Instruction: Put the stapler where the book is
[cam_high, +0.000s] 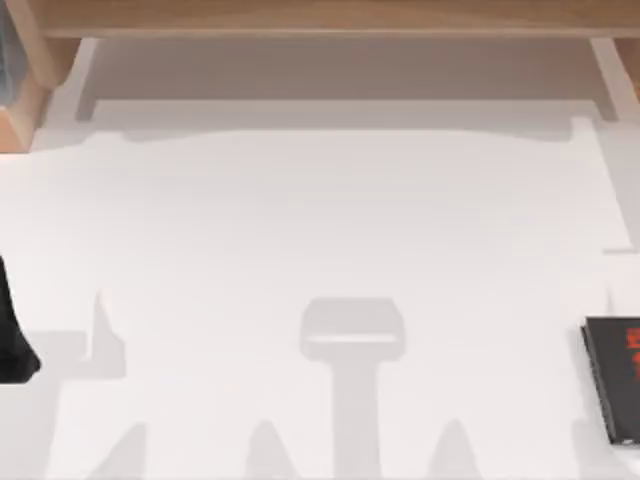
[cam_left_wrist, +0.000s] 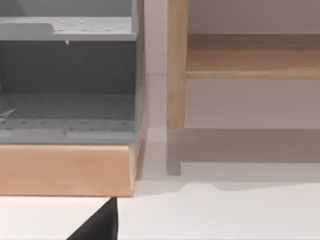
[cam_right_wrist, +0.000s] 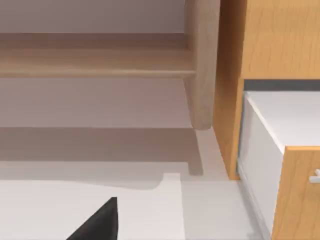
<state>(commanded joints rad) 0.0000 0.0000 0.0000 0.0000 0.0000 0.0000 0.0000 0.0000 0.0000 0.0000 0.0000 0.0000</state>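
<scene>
At the right edge of the top view, low in the frame, I see the thin flat black book (cam_high: 614, 378) with red lettering and a dark grey spine edge lying on the smooth white tabletop (cam_high: 330, 220), its far side cut off by the frame. A black shape at the left edge of that view is my left arm (cam_high: 12, 340); whether either gripper's fingers are spread or closed I cannot tell. A light wooden shelf rail (cam_high: 320, 18) crosses the top, a grey perforated-metal rack (cam_left_wrist: 67, 80) on a wooden base fills the left wrist view's upper left, and a wooden cabinet with a white drawer (cam_right_wrist: 272, 145) stands at the right wrist view's right.
</scene>
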